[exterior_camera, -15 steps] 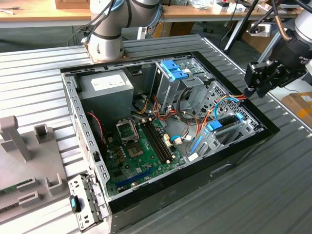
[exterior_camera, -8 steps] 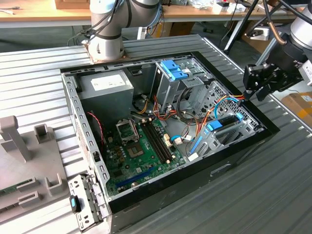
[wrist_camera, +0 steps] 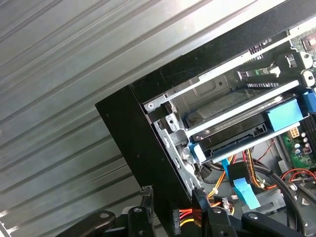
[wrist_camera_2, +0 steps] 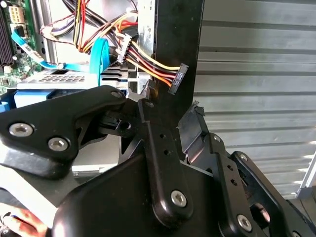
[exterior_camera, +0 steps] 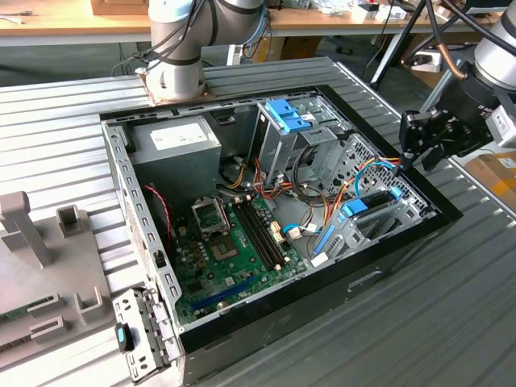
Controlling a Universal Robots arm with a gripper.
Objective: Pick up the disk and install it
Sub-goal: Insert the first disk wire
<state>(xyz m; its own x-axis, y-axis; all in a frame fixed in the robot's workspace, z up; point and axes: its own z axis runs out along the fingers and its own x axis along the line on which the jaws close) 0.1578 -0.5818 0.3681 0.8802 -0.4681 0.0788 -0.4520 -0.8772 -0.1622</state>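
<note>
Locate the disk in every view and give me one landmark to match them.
Exterior view: the disk sits in the bay by the case wall on the exterior view's right.
First wrist view: the disk lies in the bay inside the case corner.
Second wrist view: the disk appears to be the blue-framed slab behind the gripper's linkage.
Shared landmark: black case rim.

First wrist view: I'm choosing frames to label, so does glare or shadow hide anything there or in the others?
First wrist view: glare streaks the ribbed table, the disk sits shaded but readable. Second wrist view: the black gripper reads as a dark mass against the bright table. Exterior view: even light inside the computer case.
</note>
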